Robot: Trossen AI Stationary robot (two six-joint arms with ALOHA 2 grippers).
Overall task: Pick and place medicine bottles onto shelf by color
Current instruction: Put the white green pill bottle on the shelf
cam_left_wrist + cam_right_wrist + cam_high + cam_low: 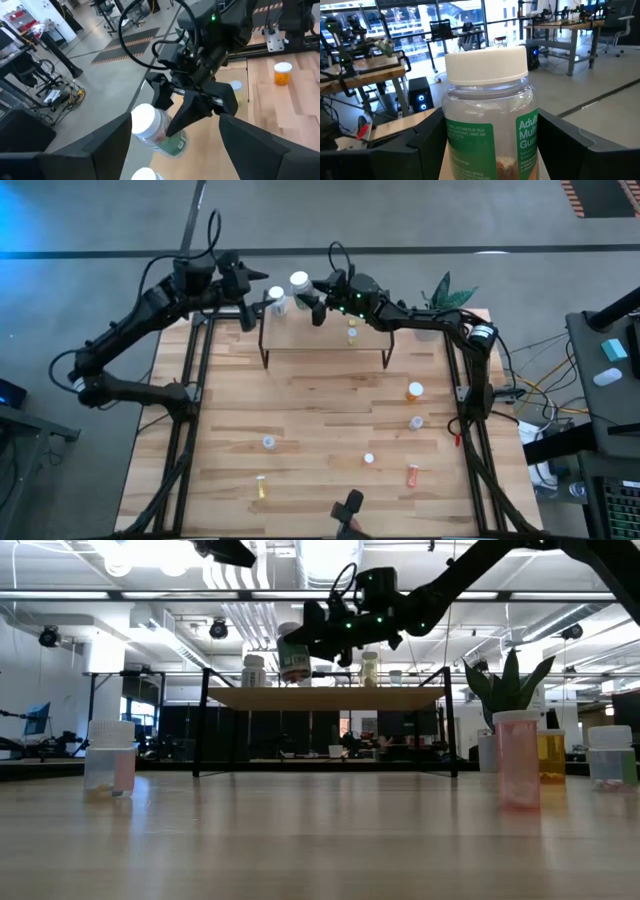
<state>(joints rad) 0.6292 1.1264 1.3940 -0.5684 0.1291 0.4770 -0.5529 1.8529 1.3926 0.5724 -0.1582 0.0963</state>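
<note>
My right gripper (308,298) is shut on a large clear bottle (487,135) with a white cap and a green label, over the far left part of the shelf (325,345). A second large white-capped bottle (277,301) stands on the shelf beside it. Two tiny yellow bottles (351,330) stand on the shelf farther right. My left gripper (256,278) hangs open just off the shelf's far left corner, pointing at the held bottle and touching nothing. More small bottles stand on the table. My right gripper pinches the large bottle's body (451,150) below the cap, one finger (412,150) on each side. The fingers come about level from the table's right. The bottle (293,660) stays nearly upright, cap up, its base close over the shelf top; whether it touches I cannot tell.
On the table stand an orange bottle (415,390), a clear one (416,422), a red-orange one (412,474), a yellow one (261,486) and two pale ones (268,442) (368,458). A potted plant (440,292) stands at the far right corner.
</note>
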